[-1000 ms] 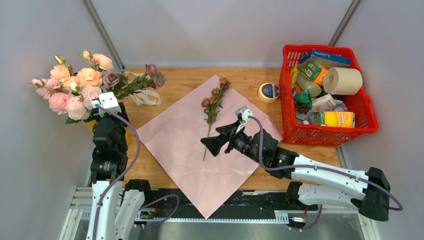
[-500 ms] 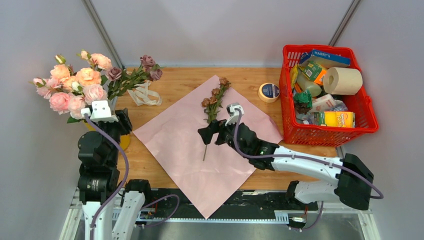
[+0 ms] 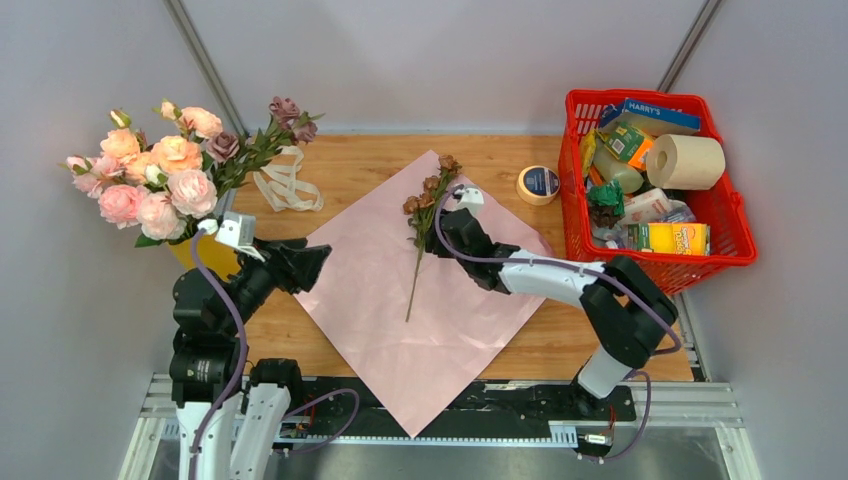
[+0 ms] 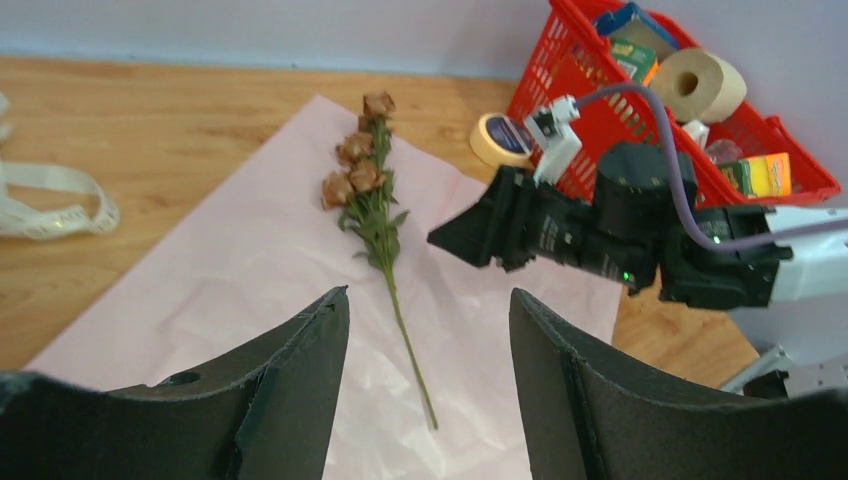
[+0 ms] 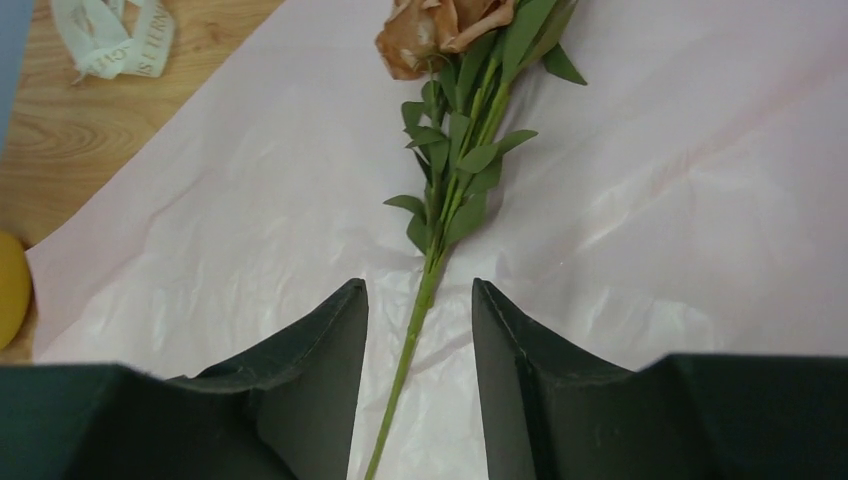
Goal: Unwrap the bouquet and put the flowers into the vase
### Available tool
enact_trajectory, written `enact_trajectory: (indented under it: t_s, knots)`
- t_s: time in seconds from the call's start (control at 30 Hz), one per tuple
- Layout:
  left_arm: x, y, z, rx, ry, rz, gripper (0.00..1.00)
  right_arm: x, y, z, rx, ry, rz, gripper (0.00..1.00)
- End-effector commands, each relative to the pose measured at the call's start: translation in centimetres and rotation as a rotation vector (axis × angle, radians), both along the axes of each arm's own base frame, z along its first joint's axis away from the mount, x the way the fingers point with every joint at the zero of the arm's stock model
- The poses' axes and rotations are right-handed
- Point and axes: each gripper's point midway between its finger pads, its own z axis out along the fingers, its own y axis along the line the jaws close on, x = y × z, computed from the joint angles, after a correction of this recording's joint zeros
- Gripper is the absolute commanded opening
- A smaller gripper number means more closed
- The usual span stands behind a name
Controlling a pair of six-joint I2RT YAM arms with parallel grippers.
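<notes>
The pink wrapping paper [image 3: 400, 300] lies spread flat at the middle of the wooden surface [image 3: 500, 160], and one sprig [image 3: 425, 215] of brownish-mauve roses lies on it, blooms toward 1 o'clock and cut end toward 7 o'clock. The right hand [image 5: 417, 300] is lowered over this sprig just below its leaves. Its fingers stand partly apart on either side of the thin stem with a gap showing on each side, so it has hold of nothing yet. The other flowers [image 3: 150, 180] stand in the yellow vase [image 3: 212, 258] at 9 o'clock on the surface. The cream ribbon [image 3: 285, 185] lies loose at 11 o'clock, and a red basket [image 3: 570, 150] sits at 2 o'clock. The left hand [image 4: 428, 300] hangs near the vase, aimed toward 3 o'clock, its fingers wide apart and empty.

The likely trouble is the pinch itself. The stem is thin and lies flat on soft paper, so closing fingers may catch a fold of paper and drag the sheet, or roll the stem out sideways. A hold this low may let the bloom end droop or swing. The vase looks crowded and light, so a stem pushed in at a slant could snag the leaves or tip it.
</notes>
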Motion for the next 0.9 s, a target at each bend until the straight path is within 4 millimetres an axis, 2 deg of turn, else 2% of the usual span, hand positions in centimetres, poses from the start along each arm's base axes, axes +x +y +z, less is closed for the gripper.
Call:
enact_trajectory:
  t_s: [0.0, 0.37, 0.53, 0.77, 0.87]
  knots:
    - [-1.1, -1.3, -1.4, -0.047, 0.036, -0.079, 0.67, 1.9, 1.3, -0.7, 0.012, 0.029, 0.018, 0.45]
    - [-1.3, -0.9, -3.1, -0.043, 0.100, -0.054, 0.67, 3.5, 3.9, -6.0, -0.050, 0.110, 0.061, 0.42]
    - [-1.7, -1.7, -2.4, -0.075, 0.104, -0.100, 0.66, 3.8, 4.3, -8.3, -0.081, 0.140, 0.069, 0.40]
    - [-1.8, -2.0, -1.6, -0.101, 0.099, -0.114, 0.65, 4.2, 3.5, -9.2, -0.132, 0.142, 0.028, 0.29]
    - [-2.2, -2.4, -0.7, -0.120, 0.088, -0.144, 0.64, 4.5, 2.8, -9.4, -0.172, 0.138, 0.003, 0.20]
